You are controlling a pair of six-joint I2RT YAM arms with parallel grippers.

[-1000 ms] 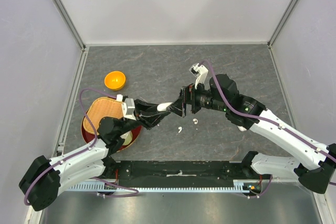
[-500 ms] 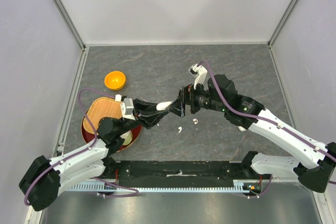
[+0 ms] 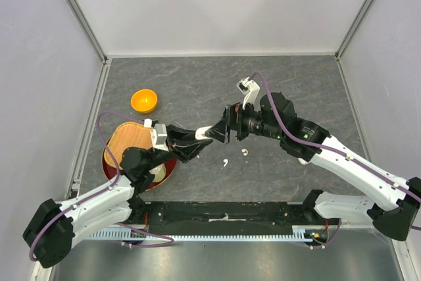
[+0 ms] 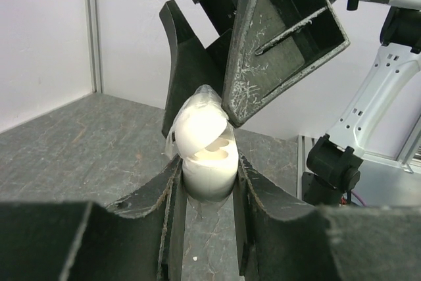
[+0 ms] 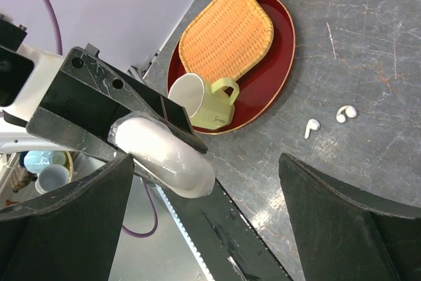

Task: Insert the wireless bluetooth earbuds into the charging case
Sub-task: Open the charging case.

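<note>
My left gripper (image 4: 206, 177) is shut on the white charging case (image 4: 207, 156) and holds it above the table with the lid part open. One finger (image 4: 283, 37) of the right gripper presses against the lid from above. In the right wrist view the case (image 5: 164, 153) lies near the left finger of my right gripper (image 5: 205, 182), which is wide open and holds nothing. From the top, the two grippers meet at the case (image 3: 209, 131). Two white earbuds (image 3: 225, 162) (image 3: 245, 153) lie on the table below them. They also show in the right wrist view, earbuds (image 5: 311, 127) (image 5: 345, 113).
A red plate (image 5: 270, 77) at the left holds a woven basket tray (image 3: 129, 141) and a pale green cup (image 5: 197, 100). An orange bowl (image 3: 144, 101) sits behind it. White walls close in three sides.
The right gripper has slid a little left, so its finger now covers more of the case. The left gripper still holds the case.
</note>
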